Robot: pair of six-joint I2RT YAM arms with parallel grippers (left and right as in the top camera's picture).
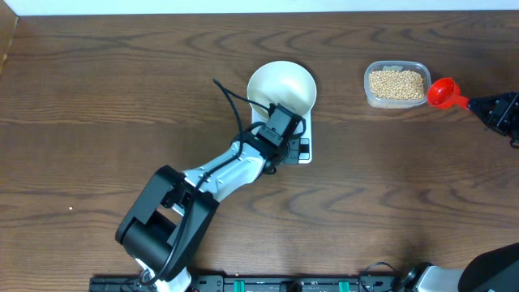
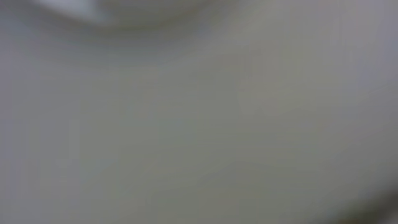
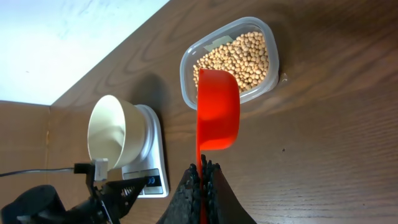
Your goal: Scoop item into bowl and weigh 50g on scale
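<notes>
The white bowl [image 1: 281,85] stands empty on the white scale [image 1: 307,134]; both also show in the right wrist view, the bowl [image 3: 112,134] on the scale [image 3: 153,143]. My left gripper [image 1: 293,139] is by the scale's front edge. In the right wrist view its fingers [image 3: 144,182] look pressed together, with the tip at the scale's buttons. The left wrist view is a grey-white blur. The tan beans [image 1: 396,83] [image 3: 239,56] lie in a clear tub [image 1: 395,103]. My right gripper [image 1: 474,103] [image 3: 203,171] is shut on the handle of a red scoop [image 1: 443,92] [image 3: 217,109], which is empty, just right of the tub.
The table's back edge and a pale wall run along the top of the overhead view. A black cable [image 1: 231,101] loops from the left arm beside the bowl. Dark wood table [image 1: 97,122] surrounds everything.
</notes>
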